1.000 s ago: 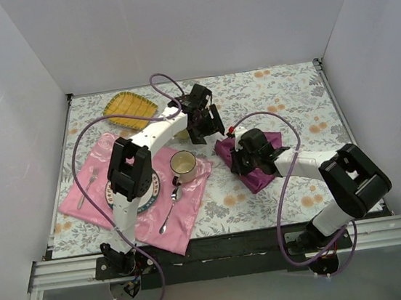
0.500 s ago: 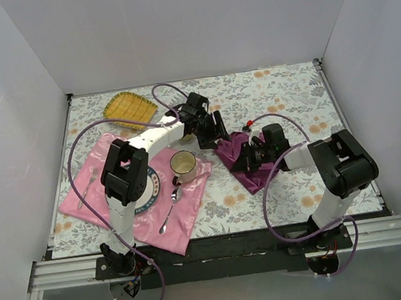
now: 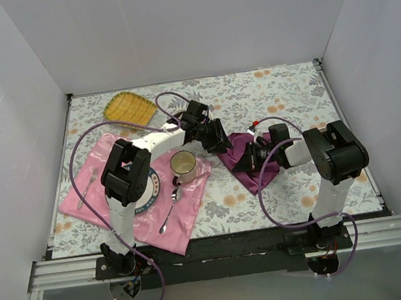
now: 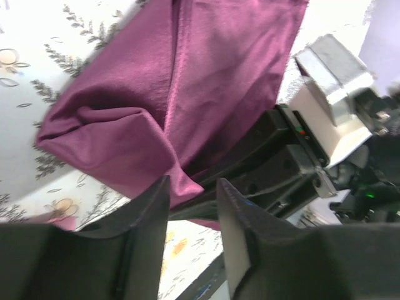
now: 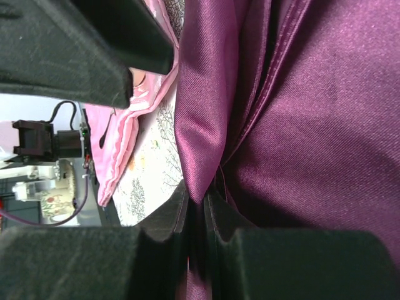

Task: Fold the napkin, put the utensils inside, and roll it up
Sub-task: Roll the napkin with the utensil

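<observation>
The napkin is a dark purple satin bunch on the flowered table, right of centre. My right gripper lies low across it, shut on a raised fold of the napkin; the right gripper pinches that fold between its tips. My left gripper reaches in from the left at the napkin's upper left edge. In the left wrist view the left gripper stands narrowly open, a corner of the napkin poking between its fingertips, with the right arm's black body just behind. The utensils are on the pink placemat.
A pink placemat at the left carries a plate, a mug, a silver fork and a silver spoon. A yellow woven dish sits at the back left. The placemat's edge lies close to the napkin.
My left gripper has come down and right to the napkin's edge, its jaws narrowing. The right arm has folded in, turning its gripper with the held fold kept in place.
</observation>
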